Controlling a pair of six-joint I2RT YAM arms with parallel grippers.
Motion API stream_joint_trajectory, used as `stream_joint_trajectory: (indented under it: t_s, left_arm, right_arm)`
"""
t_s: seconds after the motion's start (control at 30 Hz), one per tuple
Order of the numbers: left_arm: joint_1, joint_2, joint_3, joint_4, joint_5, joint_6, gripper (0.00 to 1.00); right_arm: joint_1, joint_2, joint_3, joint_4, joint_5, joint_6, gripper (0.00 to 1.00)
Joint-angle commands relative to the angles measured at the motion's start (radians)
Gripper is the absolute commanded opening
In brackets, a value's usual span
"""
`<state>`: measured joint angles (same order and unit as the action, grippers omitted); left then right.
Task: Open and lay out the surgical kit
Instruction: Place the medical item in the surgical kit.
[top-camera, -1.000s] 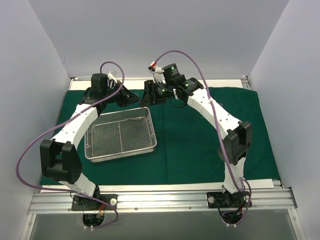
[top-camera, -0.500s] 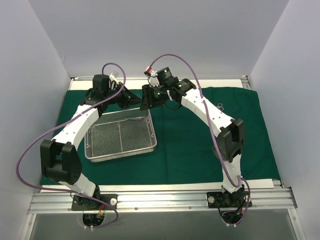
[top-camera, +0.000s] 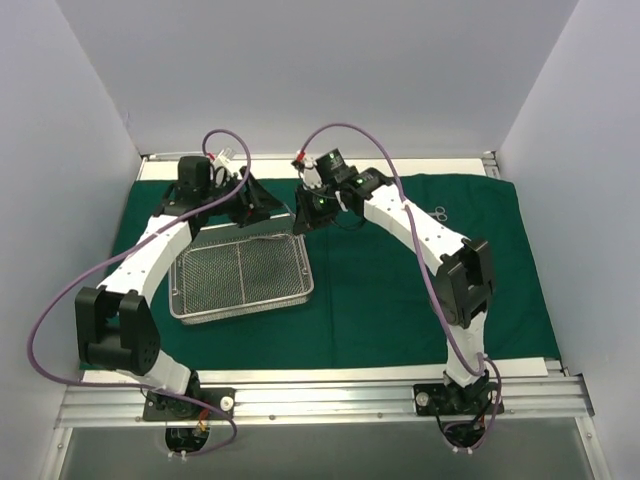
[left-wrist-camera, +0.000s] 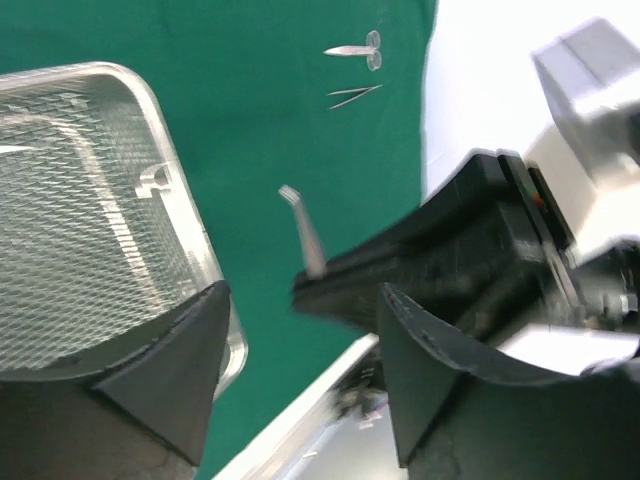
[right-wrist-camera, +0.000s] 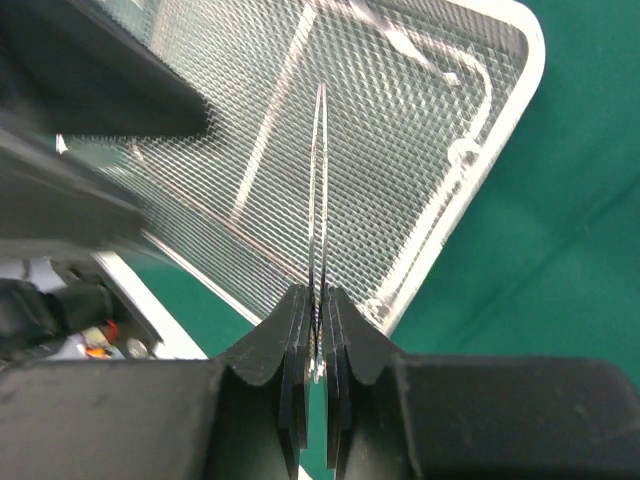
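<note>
A thin instrument (right-wrist-camera: 320, 180), seemingly tweezers, is clamped by the right gripper (right-wrist-camera: 315, 297) above the mesh tray (top-camera: 240, 280), judged bound for the cloth (top-camera: 390, 290), while the left gripper (left-wrist-camera: 300, 300) is held wide and empty.

Left gripper (left-wrist-camera: 302, 295) jaws apart beside mesh tray (left-wrist-camera: 100, 220).

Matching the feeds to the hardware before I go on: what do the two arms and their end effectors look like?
Both arms, left arm and right arm, have white links with black joint housings. A purple cable loops along each. Small green lights glow on the right arm. The left end effector and right end effector are black, with two wedge-shaped fingers each.
</note>
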<state>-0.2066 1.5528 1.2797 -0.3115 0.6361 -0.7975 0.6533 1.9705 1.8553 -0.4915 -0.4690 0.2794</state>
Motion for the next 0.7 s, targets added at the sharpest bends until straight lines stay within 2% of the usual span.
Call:
stream_joint_trajectory:
  t_s: [0.0, 0.17, 0.27, 0.3, 0.37, 0.4, 0.43, 0.67]
  left_arm:
    - [0.065, -0.082, -0.042, -0.034, 0.071, 0.215, 0.69]
    - [0.084, -0.140, -0.066, -0.049, 0.177, 0.388, 0.66]
    - [0.053, -0.152, -0.039, -0.078, 0.282, 0.529, 0.63]
    - [0.038, -0.154, -0.028, -0.099, 0.298, 0.638, 0.63]
    - [-0.026, -0.142, 0.041, -0.236, 0.309, 0.765, 0.61]
    - [-0.049, -0.135, 0.061, -0.280, 0.309, 0.899, 0.61]
    - [-0.069, -0.132, 0.093, -0.350, 0.301, 0.944, 0.63]
    - [-0.162, -0.164, 0.079, -0.354, 0.261, 1.031, 0.67]
  right_arm:
    - [-0.026, -0.108, -0.095, -0.001, 0.001, -0.057, 0.00]
    - [-0.053, -0.174, -0.177, -0.037, -0.101, -0.118, 0.00]
    - [-0.050, -0.202, -0.208, -0.077, -0.158, -0.187, 0.00]
    - [-0.050, -0.209, -0.215, -0.087, -0.181, -0.206, 0.00]
    - [-0.049, -0.231, -0.237, -0.105, -0.253, -0.235, 0.00]
    - [-0.052, -0.245, -0.248, -0.102, -0.279, -0.235, 0.00]
    - [-0.053, -0.257, -0.277, -0.098, -0.307, -0.230, 0.00]
    - [-0.067, -0.372, -0.399, -0.090, -0.439, -0.206, 0.00]
